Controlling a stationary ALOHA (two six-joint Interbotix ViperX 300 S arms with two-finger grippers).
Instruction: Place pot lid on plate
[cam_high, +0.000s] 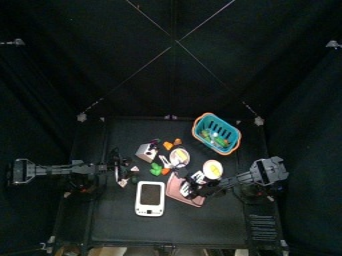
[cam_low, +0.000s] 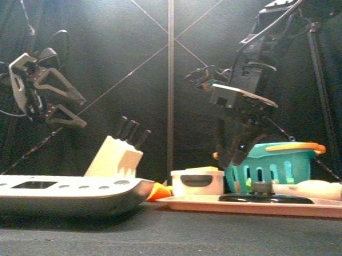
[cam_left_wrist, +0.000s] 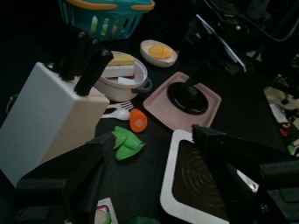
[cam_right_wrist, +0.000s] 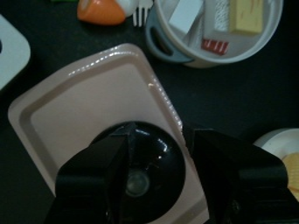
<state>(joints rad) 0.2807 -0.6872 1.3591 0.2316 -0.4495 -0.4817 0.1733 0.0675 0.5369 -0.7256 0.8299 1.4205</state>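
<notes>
The pot lid (cam_right_wrist: 138, 179), a dark round disc with a small knob at its centre, is lying flat on the pink plate (cam_right_wrist: 70, 105), toward the corner of the plate that faces away from the knife block (cam_left_wrist: 52, 109). The right end effector (cam_right_wrist: 158, 179) is hanging directly over it, its two black jaws standing apart on either side of the knob and not clamping anything; judging from how the lid is sitting level inside the plate's raised rim, the placing looks essentially done and the arm is positioned to lift straight up without dragging the lid off. The plate itself is resting on the table (cam_high: 120, 135) in front of the white bowl (cam_left_wrist: 122, 86), with the white rectangular device (cam_left_wrist: 216, 179) just beside one of its edges, so a sideways withdrawal could nudge either neighbour. The teal and orange basket (cam_high: 218, 132) is standing at the back right of the table and is playing no part. The left end effector (cam_left_wrist: 152, 188) is hovering nearer the knife block, to the left of the white device, its jaws spread wide and empty, apparently kept back so the right arm is working alone. A small orange piece (cam_left_wrist: 138, 121) and a green one (cam_left_wrist: 126, 143) are lying between the knife block and the plate.
</notes>
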